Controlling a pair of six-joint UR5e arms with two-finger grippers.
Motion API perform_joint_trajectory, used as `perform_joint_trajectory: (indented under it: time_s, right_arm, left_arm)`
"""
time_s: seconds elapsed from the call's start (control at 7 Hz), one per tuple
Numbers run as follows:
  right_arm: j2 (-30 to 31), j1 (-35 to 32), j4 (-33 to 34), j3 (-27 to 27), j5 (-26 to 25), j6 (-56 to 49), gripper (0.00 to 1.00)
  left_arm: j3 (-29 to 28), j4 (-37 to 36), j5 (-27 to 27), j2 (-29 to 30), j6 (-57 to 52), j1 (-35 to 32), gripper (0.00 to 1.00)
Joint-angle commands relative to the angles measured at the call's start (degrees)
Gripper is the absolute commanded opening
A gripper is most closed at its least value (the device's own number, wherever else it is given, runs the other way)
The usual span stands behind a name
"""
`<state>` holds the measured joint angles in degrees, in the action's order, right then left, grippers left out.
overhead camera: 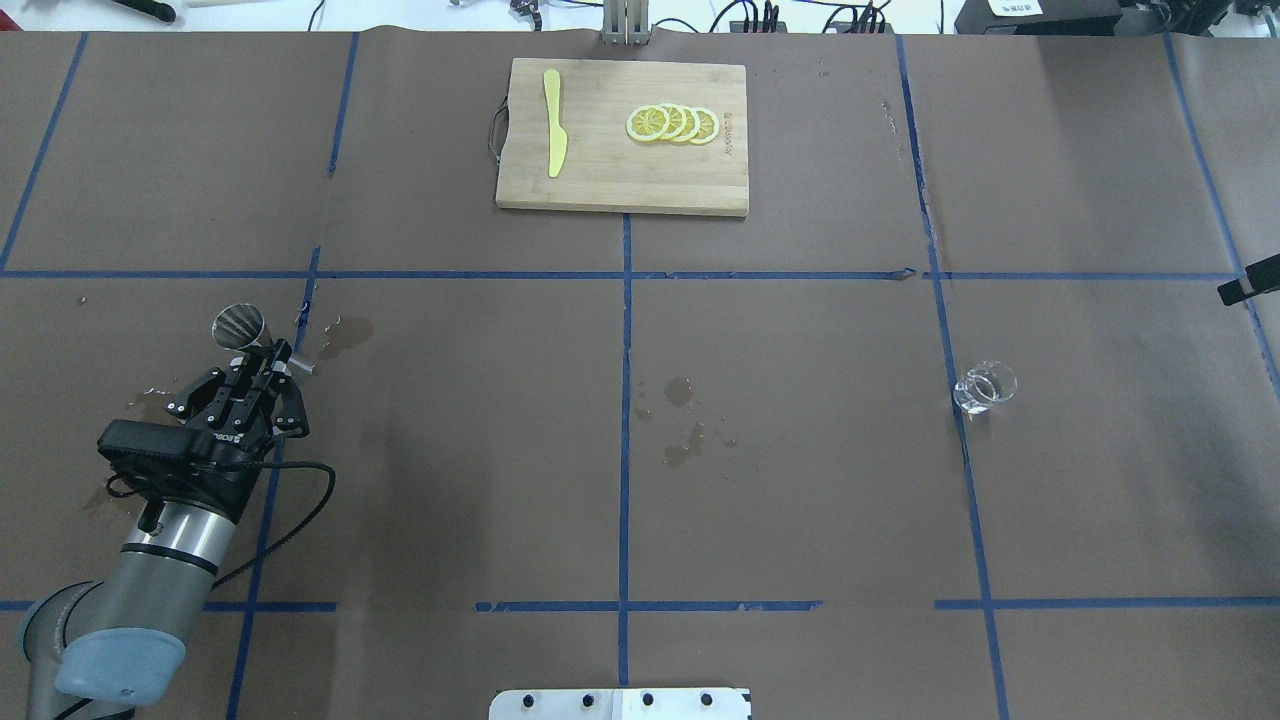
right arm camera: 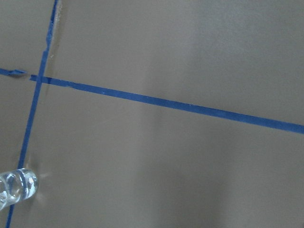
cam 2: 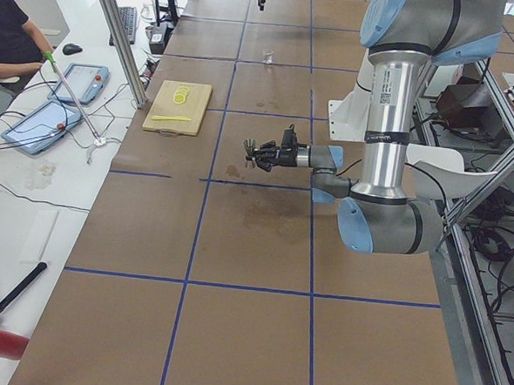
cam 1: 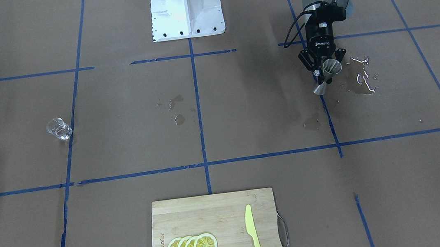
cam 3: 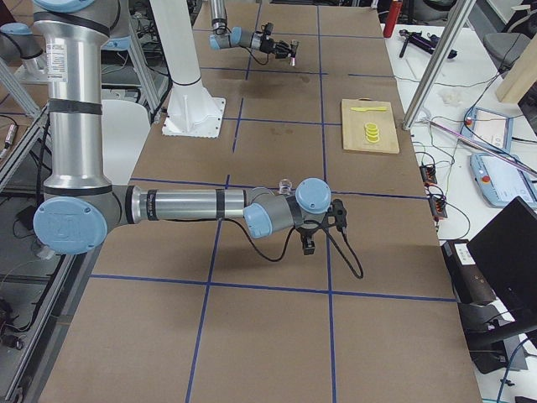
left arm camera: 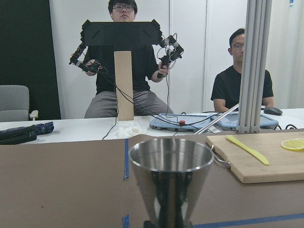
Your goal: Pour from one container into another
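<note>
Standing alone on a blue tape line in the right half of the brown paper-covered table (overhead camera: pixel 800 500), about midway between its near and far edges, is the small clear glass cup (overhead camera: pixel 985 387); nothing touches it. Whether it holds any liquid is too hard to tell.

The silver hourglass-shaped metal jigger (overhead camera: pixel 238 325) is over the table's left half, lifted off the surface. The left gripper (overhead camera: pixel 268 355) is clamped on its narrow waist, and the left wrist view shows its wide cone mouth-up and roughly level.

The two vessels are well apart, and the cup lies far to the right of the jigger across the table's middle. The right arm is clearly the nearer one: the cup sits at the lower left corner of its wrist view. The right gripper (cam 3: pixel 309 245) hangs near the cup, and its fingers are apart.

Wet patches (overhead camera: pixel 680 395) mark the paper near the table's centre, with more beside the jigger. A wooden cutting board (overhead camera: pixel 620 180) at the far edge carries lemon slices (overhead camera: pixel 672 123) and a yellow plastic knife (overhead camera: pixel 553 135).
</note>
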<state>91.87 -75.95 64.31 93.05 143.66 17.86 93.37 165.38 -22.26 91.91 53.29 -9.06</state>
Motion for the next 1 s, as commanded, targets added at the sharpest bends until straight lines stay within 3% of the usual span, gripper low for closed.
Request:
perform_joint_trajectory:
  time_s: [0.0, 0.14, 0.29, 0.57, 0.71, 0.86]
  right_arm:
    - [0.33, 7.25, -21.29, 0.2, -7.02, 23.21, 1.0]
    - [2.59, 13.65, -31.94, 0.29, -16.3, 30.4, 1.0]
    - [2.96, 18.24, -36.66, 1.68, -21.53, 33.35, 1.0]
    - [5.06, 23.97, -36.62, 11.22, -27.0, 40.74, 1.0]
    - [9.86, 28.87, -36.62, 15.37, -35.65, 40.76, 1.0]
    - [13.48, 39.19, -36.62, 18.11, -55.66, 40.76, 1.0]
  left_arm:
    - [-0.47, -0.06, -3.46, 3.96, -3.17, -0.08, 0.0]
    - [-0.56, -0.06, -5.06, 4.06, -4.41, -0.25, 0.0]
    - [-0.65, 0.03, -6.29, 4.06, -5.29, -1.3, 0.0]
    - [-1.35, 0.2, -7.09, 5.63, -9.57, -2.44, 0.0]
    - [-2.74, 0.12, -7.01, 8.6, -11.17, -3.58, 0.0]
    - [-3.37, 0.38, -7.27, 9.24, -11.19, -4.03, 0.0]
